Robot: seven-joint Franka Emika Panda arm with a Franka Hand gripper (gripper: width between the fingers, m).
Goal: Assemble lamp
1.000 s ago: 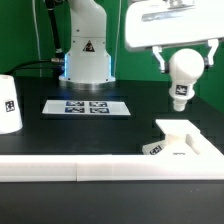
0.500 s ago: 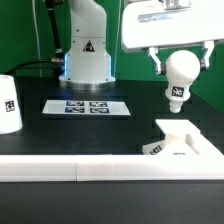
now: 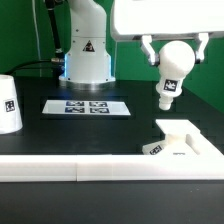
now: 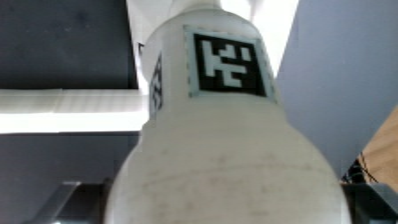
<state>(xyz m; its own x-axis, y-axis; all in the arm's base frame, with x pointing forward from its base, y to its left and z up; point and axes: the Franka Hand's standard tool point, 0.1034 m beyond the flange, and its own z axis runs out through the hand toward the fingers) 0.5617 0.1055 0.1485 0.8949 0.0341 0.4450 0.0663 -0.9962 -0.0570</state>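
Bulb (image 3: 172,76) tilted, gripped aloft by pincer (image 3: 174,57) (contact hard to make out), shade (image 3: 8,103) cut off at edge

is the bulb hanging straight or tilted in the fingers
Tilted. In the exterior view the bulb slants, its tagged neck pointing down toward that view's left, round end between the fingers.

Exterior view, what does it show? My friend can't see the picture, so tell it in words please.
The robot's gripper holds the white lamp bulb tilted in the air. The flat lamp base lies on the black table at the exterior view's right, the shade at the left edge, the marker board between them.
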